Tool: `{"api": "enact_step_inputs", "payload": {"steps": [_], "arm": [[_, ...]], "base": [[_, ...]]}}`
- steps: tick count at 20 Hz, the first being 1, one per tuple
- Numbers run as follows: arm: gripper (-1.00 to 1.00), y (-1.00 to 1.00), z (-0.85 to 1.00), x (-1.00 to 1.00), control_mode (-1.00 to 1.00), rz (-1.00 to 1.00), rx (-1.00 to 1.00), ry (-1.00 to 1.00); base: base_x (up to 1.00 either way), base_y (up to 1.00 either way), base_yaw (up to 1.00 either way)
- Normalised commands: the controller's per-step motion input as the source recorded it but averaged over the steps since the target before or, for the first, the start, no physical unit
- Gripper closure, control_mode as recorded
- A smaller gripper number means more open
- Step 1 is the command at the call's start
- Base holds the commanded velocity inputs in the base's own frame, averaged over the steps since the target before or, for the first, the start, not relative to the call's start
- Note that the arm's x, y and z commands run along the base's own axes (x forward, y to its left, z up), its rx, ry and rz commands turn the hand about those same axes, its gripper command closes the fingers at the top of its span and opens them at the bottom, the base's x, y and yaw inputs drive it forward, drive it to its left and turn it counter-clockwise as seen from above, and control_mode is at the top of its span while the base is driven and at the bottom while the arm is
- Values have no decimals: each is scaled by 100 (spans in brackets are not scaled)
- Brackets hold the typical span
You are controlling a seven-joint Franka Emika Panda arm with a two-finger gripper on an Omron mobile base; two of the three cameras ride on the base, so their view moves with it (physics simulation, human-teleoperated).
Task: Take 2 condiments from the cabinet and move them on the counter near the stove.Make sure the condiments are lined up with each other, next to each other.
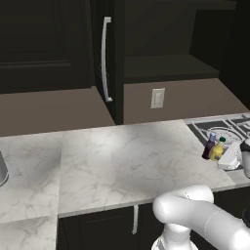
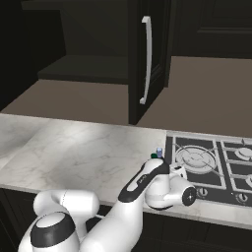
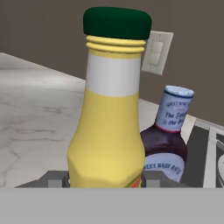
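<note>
The yellow condiment bottle (image 3: 107,131) with a green cap stands upright on the white marble counter (image 1: 127,156), between my gripper's (image 3: 105,180) two fingertips, which press on its lower sides. Just behind it stands the dark purple condiment bottle (image 3: 168,144) with a pale cap. Both bottles (image 1: 217,150) (image 1: 209,146) sit side by side at the stove's (image 1: 224,128) near left corner. In the right base view my arm covers them except for their caps (image 2: 157,151). The dark cabinet (image 1: 166,66) stands open, its inner shelf bare.
The cabinet door with its silver bar handle (image 1: 105,58) stands open, edge-on, above the counter's back. A wall outlet (image 1: 157,98) sits on the brown backsplash. A grey metal object (image 1: 2,168) is at the counter's far left. Burners and knobs (image 2: 206,162) lie right of the bottles.
</note>
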Motion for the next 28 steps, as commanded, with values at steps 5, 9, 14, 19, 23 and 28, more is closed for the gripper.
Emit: {"api": "enact_step_inputs", "payload": {"steps": [5,9,14,19,23,28], "arm": [[100,-6,-12,8,-100,0,0,0],[100,0,-12,9,-100,0,0,0],[100,0,-10,10,-100,0,0,1],[100,-1,-11,10,-100,0,0,1],[100,-2,-9,9,-100,0,0,0],[100,-1,-10,11,-100,0,0,0]], "base": [[0,0,0],[0,0,0],[0,0,0],[0,0,0],[0,0,0],[0,0,0]]}}
